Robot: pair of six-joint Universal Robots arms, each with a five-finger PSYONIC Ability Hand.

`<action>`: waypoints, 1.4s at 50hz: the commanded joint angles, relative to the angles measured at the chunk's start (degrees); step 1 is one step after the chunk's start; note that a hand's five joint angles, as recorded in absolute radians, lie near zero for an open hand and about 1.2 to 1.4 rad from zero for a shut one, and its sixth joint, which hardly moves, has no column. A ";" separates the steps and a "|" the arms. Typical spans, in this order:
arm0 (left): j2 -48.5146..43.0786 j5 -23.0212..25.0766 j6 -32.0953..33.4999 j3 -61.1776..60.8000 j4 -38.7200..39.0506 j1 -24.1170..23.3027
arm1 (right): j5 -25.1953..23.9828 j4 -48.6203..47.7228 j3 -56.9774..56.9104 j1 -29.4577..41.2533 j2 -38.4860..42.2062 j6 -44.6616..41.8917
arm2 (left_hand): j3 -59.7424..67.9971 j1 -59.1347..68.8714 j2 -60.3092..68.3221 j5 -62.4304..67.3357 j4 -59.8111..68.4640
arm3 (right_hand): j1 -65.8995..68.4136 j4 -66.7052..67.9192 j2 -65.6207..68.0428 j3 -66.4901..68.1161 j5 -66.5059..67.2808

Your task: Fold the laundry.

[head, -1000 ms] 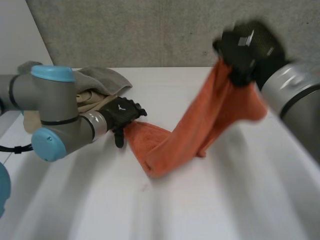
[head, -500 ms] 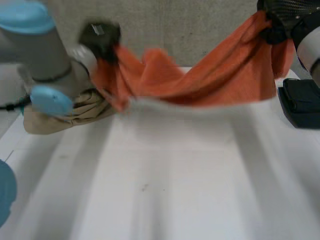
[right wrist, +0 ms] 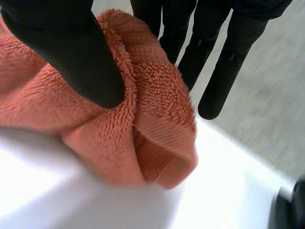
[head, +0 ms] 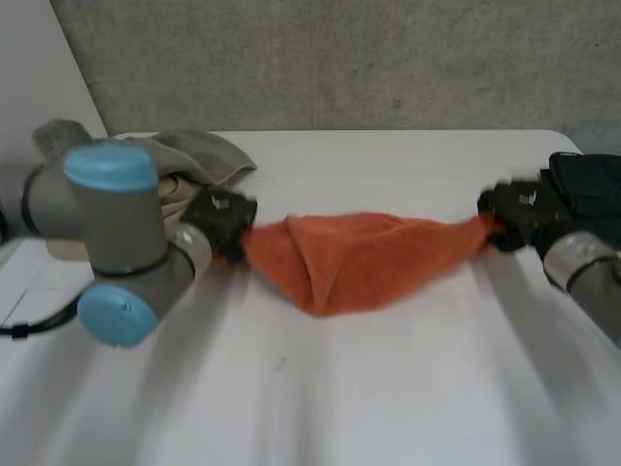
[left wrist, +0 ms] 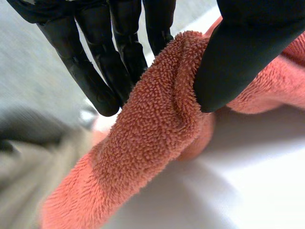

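The left robot hand (head: 221,221) and the right robot hand (head: 517,216) each pinch one end of the orange towel (head: 359,257), stretched over the worktop (head: 388,388).

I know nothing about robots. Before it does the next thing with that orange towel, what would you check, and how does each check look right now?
1. Left hand pinching one end of the orange terry towel: ok.
2. Right hand pinching the other end: ok.
3. Towel flat and smooth: not ok. It is bunched, and its middle droops to the white table.
4. True corners held: cannot tell.
5. Towel free of the beige laundry pile: cannot tell.
6. Right hand apart from the dark folded cloth: cannot tell.
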 commanded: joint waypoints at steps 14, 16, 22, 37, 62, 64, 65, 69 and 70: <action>15.94 4.92 3.66 -6.22 -3.35 3.87 | 7.05 31.93 -8.68 3.35 -14.66 -13.42 | -52.27 -50.79 -52.36 -50.24 -52.23 | -53.54 -58.62 -57.03 -58.07 -55.69; 15.33 6.06 3.84 -4.56 -3.61 4.22 | 7.05 32.55 -9.39 4.41 -15.81 -11.67 | -52.27 -50.79 -52.36 -50.24 -52.23 | -53.54 -58.62 -57.03 -58.07 -55.69; 8.05 11.85 4.63 2.46 -6.06 4.05 | 7.32 32.55 -12.11 7.74 -13.80 -10.08 | -48.26 -46.78 -48.35 -46.23 -48.22 | -53.37 -58.46 -56.87 -57.90 -55.52; -11.03 21.99 6.65 21.54 -22.33 0.28 | 9.52 32.55 -23.88 11.53 3.07 -14.91 | -41.18 -39.70 -41.27 -39.15 -41.14 | -42.10 -47.18 -45.59 -46.63 -44.25; -12.71 8.09 17.37 33.94 -15.48 -4.39 | 10.04 37.12 -62.64 15.13 34.19 -12.90 | 13.65 15.13 13.56 15.68 13.69 | 16.46 11.38 12.97 11.93 14.31; -13.06 7.13 18.42 38.48 -12.69 -3.87 | 11.26 36.68 -65.36 15.39 34.02 -11.84 | 13.65 15.13 13.56 15.68 13.69 | 16.46 11.38 12.97 11.93 14.31; -13.24 6.60 18.69 40.43 -11.10 -3.69 | 13.53 35.64 -67.81 15.39 32.72 -10.36 | 13.65 15.13 13.56 15.68 13.69 | 16.46 11.38 12.97 11.93 14.31; -13.51 3.08 18.34 50.98 -0.65 -2.11 | 20.22 26.60 -71.70 15.83 27.62 -4.64 | 13.65 15.13 13.56 15.68 13.69 | 16.46 11.38 12.97 11.93 14.31; -13.42 2.73 17.99 52.91 1.03 -1.93 | 21.37 23.96 -71.70 15.92 26.30 -3.76 | 13.65 15.13 13.56 15.68 13.69 | 16.46 11.38 12.97 11.93 14.31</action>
